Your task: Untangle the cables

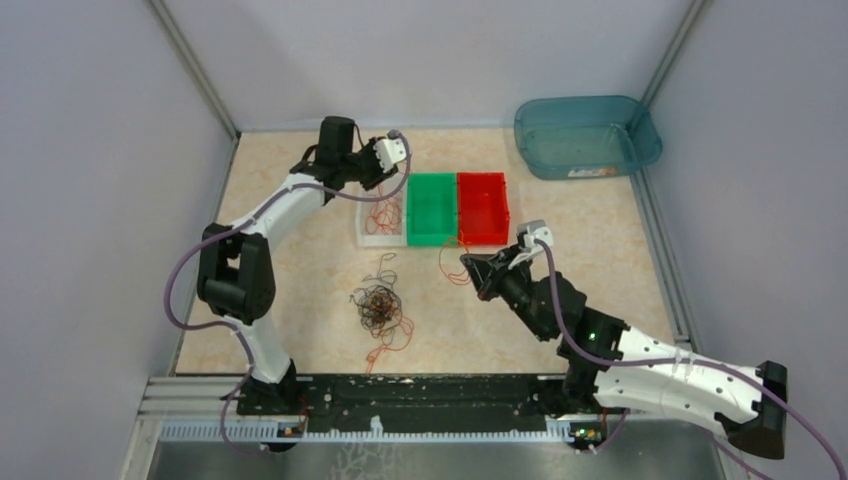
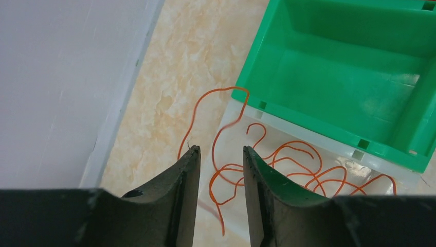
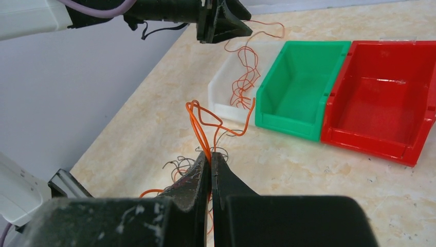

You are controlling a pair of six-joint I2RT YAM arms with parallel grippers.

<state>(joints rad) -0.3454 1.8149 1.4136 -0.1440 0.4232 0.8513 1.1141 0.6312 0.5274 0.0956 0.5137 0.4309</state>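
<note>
Hair-thin curly cables (image 1: 378,305), some orange-red and some dark, are lying in a knotted clump on the beige marbled tabletop (image 1: 300,260), out in front of the gap between my two arms. My right gripper (image 3: 211,154) is pinching one orange-red cable (image 3: 199,131), its jaws pressed together on it, and the cable is looping up from the fingertips. The right arm is stretching low and forward from its base, and its gripper is hovering near the closest corner of the red plastic bin (image 1: 482,207). My left arm is reaching far forward with its elbow bent, holding the left gripper (image 2: 221,150) above the shallow translucent white tray (image 1: 381,241). Its jaws are standing partly apart with nothing between them. Another orange-red strand (image 1: 383,214) is lying coiled in that tray, one loop rising through the air toward the left gripper. A green plastic bin (image 1: 432,208) is sitting between the tray and the red bin, touching both. A translucent teal tub (image 1: 585,135) is resting in the far right corner, and plain grey walls (image 1: 100,150) are closing in the table.
</note>
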